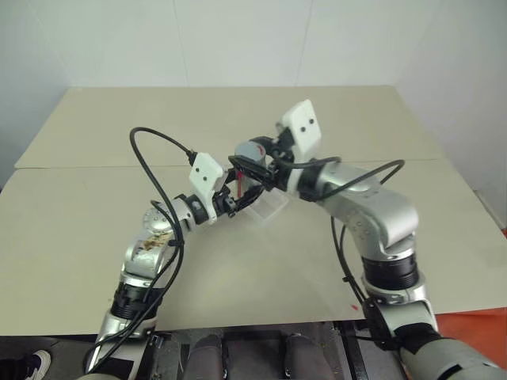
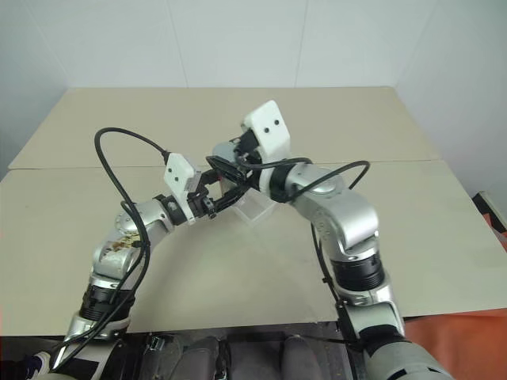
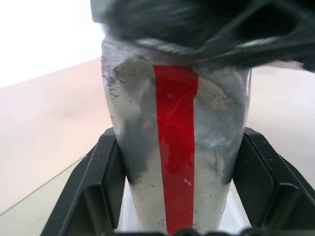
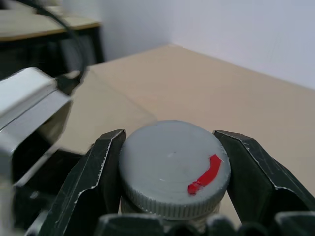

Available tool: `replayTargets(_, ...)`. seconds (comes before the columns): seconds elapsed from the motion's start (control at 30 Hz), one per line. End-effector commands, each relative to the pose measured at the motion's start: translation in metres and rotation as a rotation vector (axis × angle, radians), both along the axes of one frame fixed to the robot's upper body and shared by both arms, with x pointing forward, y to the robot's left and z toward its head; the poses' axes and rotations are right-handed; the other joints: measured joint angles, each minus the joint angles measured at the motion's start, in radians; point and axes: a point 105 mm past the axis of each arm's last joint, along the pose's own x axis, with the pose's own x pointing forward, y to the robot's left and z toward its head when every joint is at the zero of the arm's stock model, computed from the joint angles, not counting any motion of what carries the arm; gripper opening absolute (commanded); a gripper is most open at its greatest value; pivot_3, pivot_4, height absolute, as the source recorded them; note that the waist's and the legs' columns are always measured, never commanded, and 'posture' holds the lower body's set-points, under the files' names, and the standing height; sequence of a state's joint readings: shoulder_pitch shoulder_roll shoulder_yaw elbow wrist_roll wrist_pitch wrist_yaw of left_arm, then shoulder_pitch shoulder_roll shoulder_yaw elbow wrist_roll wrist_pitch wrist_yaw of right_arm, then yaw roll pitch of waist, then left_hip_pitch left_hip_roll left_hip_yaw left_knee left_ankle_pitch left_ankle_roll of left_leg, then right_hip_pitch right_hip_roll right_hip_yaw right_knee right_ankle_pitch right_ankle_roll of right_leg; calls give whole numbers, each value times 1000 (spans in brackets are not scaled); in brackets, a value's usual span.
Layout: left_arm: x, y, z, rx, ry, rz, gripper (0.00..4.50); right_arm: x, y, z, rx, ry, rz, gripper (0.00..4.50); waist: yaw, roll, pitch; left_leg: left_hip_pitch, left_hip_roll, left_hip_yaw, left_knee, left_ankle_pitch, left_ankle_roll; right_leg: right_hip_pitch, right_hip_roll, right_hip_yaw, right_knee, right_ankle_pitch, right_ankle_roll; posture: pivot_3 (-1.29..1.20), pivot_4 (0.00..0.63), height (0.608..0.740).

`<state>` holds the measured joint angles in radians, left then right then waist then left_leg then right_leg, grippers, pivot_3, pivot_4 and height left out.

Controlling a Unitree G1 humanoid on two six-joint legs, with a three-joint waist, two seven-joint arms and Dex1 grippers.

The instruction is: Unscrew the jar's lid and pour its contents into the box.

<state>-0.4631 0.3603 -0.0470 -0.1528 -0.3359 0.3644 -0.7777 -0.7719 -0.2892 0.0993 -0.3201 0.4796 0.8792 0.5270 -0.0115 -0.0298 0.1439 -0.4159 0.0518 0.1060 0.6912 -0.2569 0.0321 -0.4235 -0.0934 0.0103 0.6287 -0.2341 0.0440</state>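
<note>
A beige table [image 1: 95, 237] meets a second beige tabletop [image 1: 158, 119] behind it. Plain white walls [image 1: 238, 39] rise beyond that.

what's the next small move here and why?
Probably twist the lid loose with the right end effector. Its fingers already clamp the lid's rim, the left end effector grips the jar body, and the lid still sits on the jar above the box.

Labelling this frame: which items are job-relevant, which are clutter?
Job:
- silver-grey cylindrical jar with red stripe, in left gripper
- round grey ridged lid, in right gripper
- clear plastic box

Lying about:
- beige table; nothing loose on it
</note>
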Motion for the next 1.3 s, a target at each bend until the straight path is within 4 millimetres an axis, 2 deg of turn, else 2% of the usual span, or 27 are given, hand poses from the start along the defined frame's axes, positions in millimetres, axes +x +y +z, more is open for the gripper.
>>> replayTargets(0.03, -17, 0, 23, -38, -104, -156, 2737, -15, 0, 1, 8, 3, 120, 2796, -1, 0, 0, 0, 0, 0, 0, 0, 0, 0, 0, 0, 0, 0, 0, 0, 150, 740)
replayTargets(0.2, -31, 9, 23, 24, -112, -349, 2737, -34, -2, -2, -29, 1, 284, 2796, -1, 0, 0, 0, 0, 0, 0, 0, 0, 0, 0, 0, 0, 0, 0, 0, 150, 740)
replayTargets(0.4, -40, 11, 36, 25, -133, -487, 2737, -52, -4, -5, -80, 1, 451, 2796, 0, 0, 0, 0, 0, 0, 0, 0, 0, 0, 0, 0, -1, 0, 0, 0, 150, 740)
replayTargets(0.63, -54, 13, 42, 32, -136, -632, 2737, -57, -5, -8, -103, -4, 532, 2796, -1, 0, 0, 0, 0, 0, 0, 0, 0, 0, 1, 0, 0, 0, 0, 0, 150, 740)
replayTargets(0.9, -56, 13, 44, 32, -154, -649, 2737, -58, -4, -9, -113, -12, 557, 2796, 0, 0, 0, 0, 0, 0, 0, 0, 0, 0, 0, 0, 0, 0, 0, 0, 150, 740)
replayTargets(0.93, -56, 13, 44, 34, -155, -648, 2737, -57, -4, -9, -113, -12, 554, 3512, 0, 0, 0, 0, 0, 0, 0, 0, 0, 0, 1, 0, 0, 0, 0, 0, 150, 740)
replayTargets(1.0, -56, 13, 42, 35, -157, -639, 2737, -56, -4, -9, -111, -16, 541, 3971, 0, 0, 0, 0, 0, 0, 1, 0, 0, 0, 1, 0, 0, 0, 0, 0, 150, 740)
replayTargets(1.03, -57, 13, 42, 35, -158, -636, 2737, -56, -4, -8, -108, -16, 537, 4376, 0, 1, 0, 0, 0, 0, 1, 0, 0, 0, 0, 0, 0, 0, 0, 0, 150, 740)
replayTargets(1.3, -54, 22, 44, 42, -168, -573, 2737, -49, -2, -6, -85, -20, 475, 4445, 0, 0, 0, 0, 0, 0, 1, 0, 0, 0, 1, 0, 0, 0, 0, 0, 150, 740)
